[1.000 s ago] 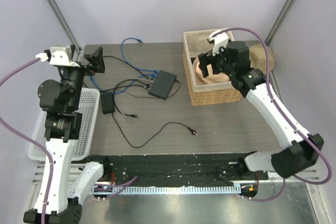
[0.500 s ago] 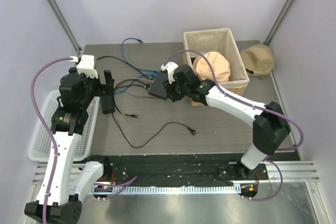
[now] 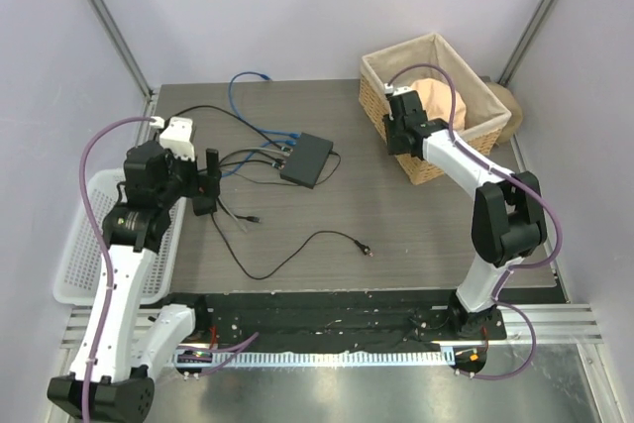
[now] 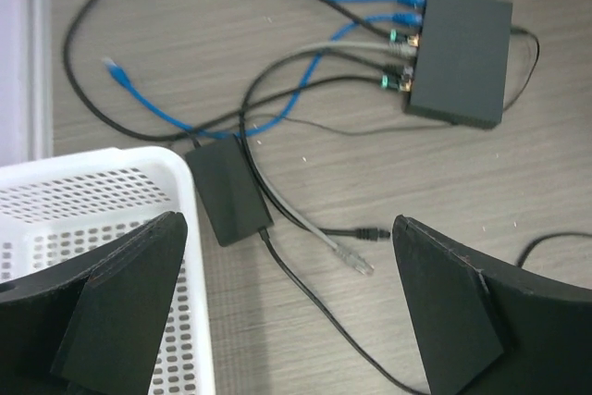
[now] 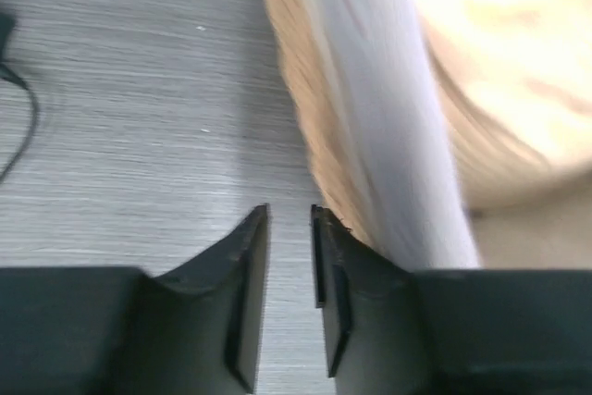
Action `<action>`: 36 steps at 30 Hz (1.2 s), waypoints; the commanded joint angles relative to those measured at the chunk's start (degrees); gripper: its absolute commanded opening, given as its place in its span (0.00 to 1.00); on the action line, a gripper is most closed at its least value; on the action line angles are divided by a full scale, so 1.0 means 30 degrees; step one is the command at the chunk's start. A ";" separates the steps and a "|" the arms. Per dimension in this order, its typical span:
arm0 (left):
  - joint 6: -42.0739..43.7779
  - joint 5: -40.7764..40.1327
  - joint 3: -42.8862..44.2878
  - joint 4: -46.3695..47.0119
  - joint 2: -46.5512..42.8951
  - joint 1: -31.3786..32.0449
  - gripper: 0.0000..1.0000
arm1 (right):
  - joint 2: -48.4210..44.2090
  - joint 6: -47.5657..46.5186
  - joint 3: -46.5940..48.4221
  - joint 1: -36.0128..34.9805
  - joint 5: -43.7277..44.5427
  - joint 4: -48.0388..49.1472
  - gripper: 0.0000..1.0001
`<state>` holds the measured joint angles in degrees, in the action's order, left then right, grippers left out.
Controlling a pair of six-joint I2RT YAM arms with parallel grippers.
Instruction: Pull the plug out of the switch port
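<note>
The switch (image 3: 307, 158) (image 4: 460, 55) lies flat mid-table, a dark-grey box. Blue, grey and black plugs (image 3: 284, 147) (image 4: 400, 43) sit in its left edge. My left gripper (image 3: 208, 178) (image 4: 291, 312) hovers wide open over the black power adapter (image 4: 227, 193), well left of the switch, with nothing between its fingers. Far right of the switch, my right gripper (image 3: 399, 136) (image 5: 289, 215) is at the wicker basket's left wall (image 5: 305, 90). Its jaws stand a narrow gap apart, with only bare table showing between them.
The wicker basket (image 3: 406, 50) holds a peach cap (image 3: 431, 91); a tan cap (image 3: 500, 96) lies behind it. A white perforated tray (image 3: 79, 245) (image 4: 92, 191) sits at the left edge. Loose cable ends (image 3: 367, 250) (image 4: 351, 256) trail over the table.
My right arm swung from the switch back to the basket, and its jaws narrowed. The basket shifted right and turned. My left gripper drifted right, still open.
</note>
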<state>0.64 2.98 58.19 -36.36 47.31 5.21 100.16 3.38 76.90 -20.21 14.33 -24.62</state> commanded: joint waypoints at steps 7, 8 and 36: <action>-0.1472 0.2960 0.1051 -0.0040 0.3941 -0.0068 1.00 | 0.2491 0.0016 0.3357 -0.2080 -0.8319 0.2494 0.72; -0.2171 0.3106 0.1109 0.0106 0.4179 -0.0039 1.00 | 0.3111 0.0394 0.4094 -0.2228 -0.8292 0.2494 0.77; -0.9502 0.9404 0.4567 0.9246 1.8652 0.1776 0.75 | 1.2522 0.1189 1.2657 -0.2405 -0.7940 0.2992 0.81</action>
<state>-26.06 26.63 69.63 -14.24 100.88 9.15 137.69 6.48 113.34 -27.16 -8.71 -17.74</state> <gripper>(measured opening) 0.803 0.810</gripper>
